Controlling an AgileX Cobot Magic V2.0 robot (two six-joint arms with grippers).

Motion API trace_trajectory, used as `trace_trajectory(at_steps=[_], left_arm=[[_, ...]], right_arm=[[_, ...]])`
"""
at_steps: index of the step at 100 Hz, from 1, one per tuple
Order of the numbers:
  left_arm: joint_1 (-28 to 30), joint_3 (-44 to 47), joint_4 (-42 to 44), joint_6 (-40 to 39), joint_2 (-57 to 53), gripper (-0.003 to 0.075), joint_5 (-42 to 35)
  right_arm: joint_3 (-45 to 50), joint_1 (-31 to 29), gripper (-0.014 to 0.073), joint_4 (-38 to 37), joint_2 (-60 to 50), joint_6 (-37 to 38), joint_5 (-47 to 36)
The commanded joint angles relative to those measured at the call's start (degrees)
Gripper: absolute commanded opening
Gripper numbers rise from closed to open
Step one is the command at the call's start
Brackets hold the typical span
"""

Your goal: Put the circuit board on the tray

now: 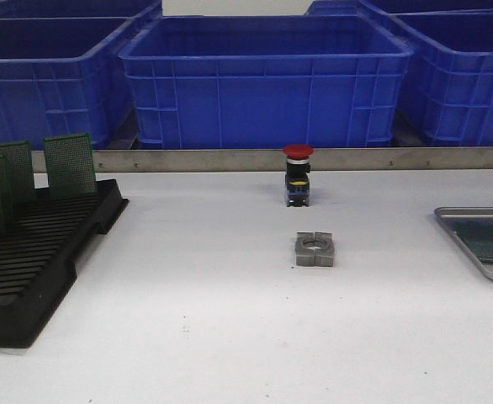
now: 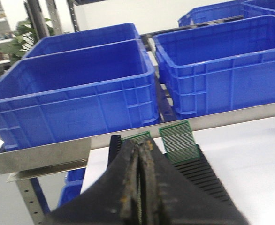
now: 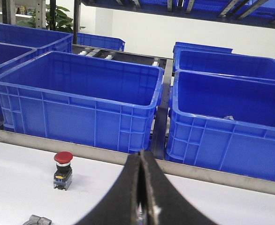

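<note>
Several green circuit boards (image 1: 70, 164) stand upright in the black slotted rack (image 1: 36, 252) at the left of the table. The grey metal tray (image 1: 474, 215) lies at the right edge, partly cut off, with a dark green board (image 1: 492, 240) lying flat in it. Neither gripper shows in the front view. In the left wrist view my left gripper (image 2: 140, 143) is shut, above the rack (image 2: 208, 173), with a standing board (image 2: 177, 140) just beyond the fingertips. My right gripper (image 3: 141, 153) is shut and empty above the white table.
A red push button (image 1: 298, 174) stands at the table's far middle and also shows in the right wrist view (image 3: 63, 169). A grey metal clamp block (image 1: 315, 249) lies in front of it. Blue crates (image 1: 263, 84) stand behind a metal rail along the far edge.
</note>
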Motion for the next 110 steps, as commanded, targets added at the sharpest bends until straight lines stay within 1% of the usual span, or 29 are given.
trace_trajectory(at_steps=[1,14,30,33,37,110], left_arm=[[1.4,1.2,0.0,-0.7,-3.0,-0.0019,-5.1],[3.1,5.4,-0.4,-0.7,-8.7,-0.0019,-5.1],[3.1,9.2,-0.5,-0.7,-13.2,-0.0019,-5.3],[3.1,9.5,-0.5,-0.7,-13.2,-0.0019,-5.8],[3.1,9.4,-0.4,-0.7,-13.1,-0.0019,-4.3],[3.1,9.4,-0.5,-0.7,-13.1,-0.0019,-5.0]], right_arm=[[-1.4,0.0,-0.0069,0.5,0.5,-0.3,-3.4],[-1.4,0.0,-0.0069,0.5,0.5,-0.3,-3.4],[-1.4,0.0,-0.0069,0.5,0.5,-0.3,-3.4],[-1.4,0.0,-0.0069,0.5,0.5,-0.3,-3.4],[-1.4,0.0,-0.0069,0.5,0.5,-0.3,-3.4],[-1.4,0.0,-0.0069,0.5,0.5,-0.3,-3.4]])
